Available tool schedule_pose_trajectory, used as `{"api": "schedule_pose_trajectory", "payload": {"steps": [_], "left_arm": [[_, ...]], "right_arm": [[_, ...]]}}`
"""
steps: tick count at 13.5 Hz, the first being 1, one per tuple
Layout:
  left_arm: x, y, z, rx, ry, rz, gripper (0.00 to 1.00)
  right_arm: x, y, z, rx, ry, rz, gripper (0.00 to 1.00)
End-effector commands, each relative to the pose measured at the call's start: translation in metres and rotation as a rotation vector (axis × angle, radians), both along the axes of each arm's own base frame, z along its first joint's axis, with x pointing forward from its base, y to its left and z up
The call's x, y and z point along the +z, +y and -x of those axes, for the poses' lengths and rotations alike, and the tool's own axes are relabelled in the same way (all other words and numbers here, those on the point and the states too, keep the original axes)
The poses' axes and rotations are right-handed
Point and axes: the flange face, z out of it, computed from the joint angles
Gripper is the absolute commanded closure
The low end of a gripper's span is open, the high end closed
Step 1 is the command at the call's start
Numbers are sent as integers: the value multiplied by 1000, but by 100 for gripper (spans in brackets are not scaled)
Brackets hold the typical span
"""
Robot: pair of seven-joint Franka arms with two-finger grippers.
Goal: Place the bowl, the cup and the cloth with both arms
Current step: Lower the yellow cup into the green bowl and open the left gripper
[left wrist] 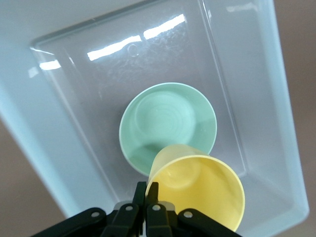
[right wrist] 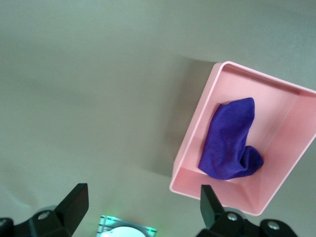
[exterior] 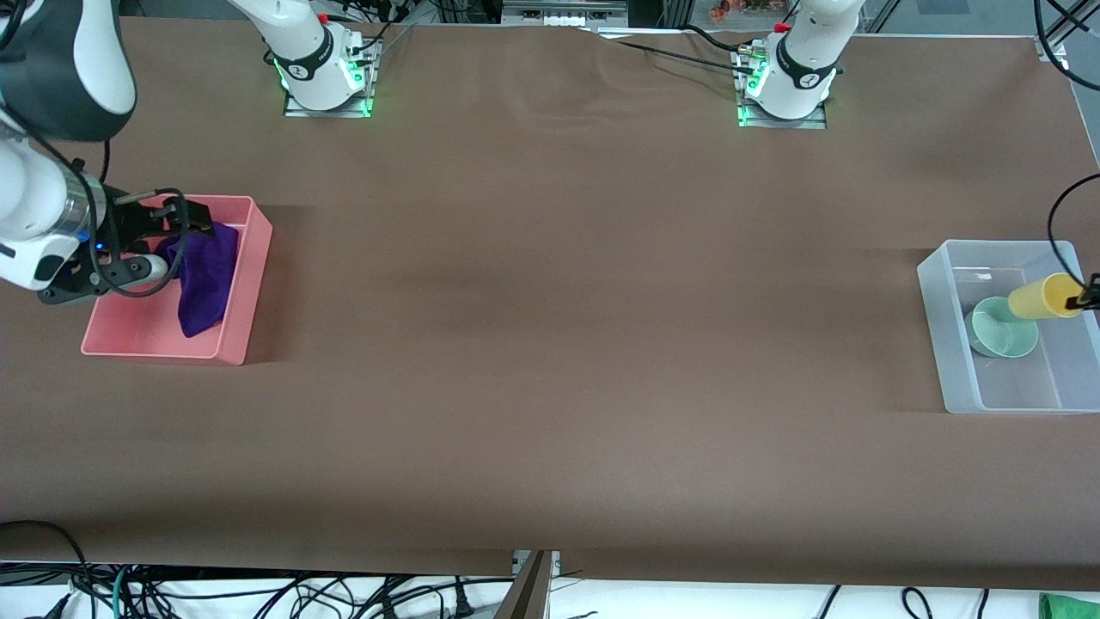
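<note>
Cloth (exterior: 206, 275), deep purple and fuzzy, heaped in a pink tray (exterior: 137, 331) at the right arm's end of the bench (exterior: 550, 344). Lay crumpled lengthwise along the tray's floor, one end bunched thicker than the other. Looked soft, limp and light; would likely have sagged and trailed from any single pinch. Best taken at the thick bunched fold, where several layers could be caught at once, not at a thin edge lying flat on the tray floor. Little risk of damage, some of snagging on the tray wall.

Right pincer (exterior: 176, 245) above that tray, spread wide and empty, clear of the fabric in the right wrist view.

Nothing but bare brown surface along the middle of the bench.

Clear plastic tub (exterior: 937, 284) at the left arm's end. Bowl (exterior: 1001, 328), pale mint green and glossy, resting inside on the tub's floor. Appeared rigid, smooth and probably slippery; the rim offered the only thin edge for a two-finger hold, one finger inside and one outside.

Cup (exterior: 1044, 299), plain yellow plastic, held up in the air over the bowl, tipped well over onto its side. Left pincer (exterior: 1084, 299) clamped tight on the cup's thin rim wall, one finger in, one out. Seemed light and stiff enough for that grip, yet smooth and tapered, so apt to swing or slip if jolted. Whether cup touched bowl could not be told.
</note>
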Motion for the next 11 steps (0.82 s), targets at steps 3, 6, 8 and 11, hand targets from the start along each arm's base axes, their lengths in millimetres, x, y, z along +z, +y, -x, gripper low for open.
{"api": "schedule_pose_trajectory", "payload": {"steps": [3, 6, 8, 11], "left_arm": [[-19, -5, -4, -29, -42, 43, 100], [0, -13, -13, -57, -65, 31, 0], [38, -23, -23, -62, -111, 5, 0], [125, -86, -43, -2, -140, -33, 0]], "right_arm": [[74, 4, 33, -33, -114, 20, 0], [91, -8, 37, -42, -167, 41, 0], [84, -13, 32, -45, -153, 42, 0], [86, -15, 35, -70, -145, 20, 0]]}}
